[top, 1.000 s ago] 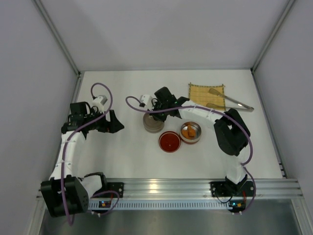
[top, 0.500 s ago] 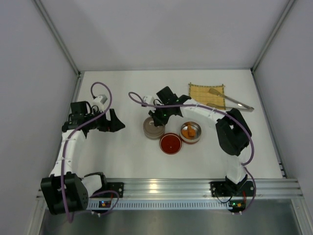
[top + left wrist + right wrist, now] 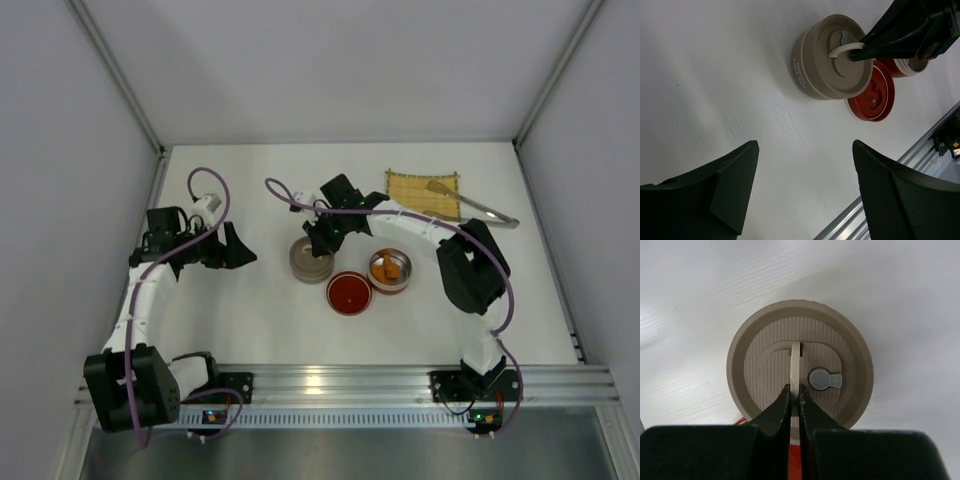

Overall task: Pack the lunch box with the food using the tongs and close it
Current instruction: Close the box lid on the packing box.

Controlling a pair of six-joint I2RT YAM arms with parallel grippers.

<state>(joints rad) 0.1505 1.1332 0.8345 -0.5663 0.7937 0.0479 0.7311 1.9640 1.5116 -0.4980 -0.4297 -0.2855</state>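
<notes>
Right wrist: my right gripper [image 3: 795, 390] is pinched on the beige lid's [image 3: 840, 340] handle loop [image 3: 795, 360].
Tongs [image 3: 482, 208] lie well apart, partly on the mat [image 3: 415, 188]; left gripper [image 3: 804, 155] gapes wide.

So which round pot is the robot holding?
The beige lidded pot: the right gripper pinches its upright lid handle. The red lid and the open pot of fried pieces sit untouched.
</notes>
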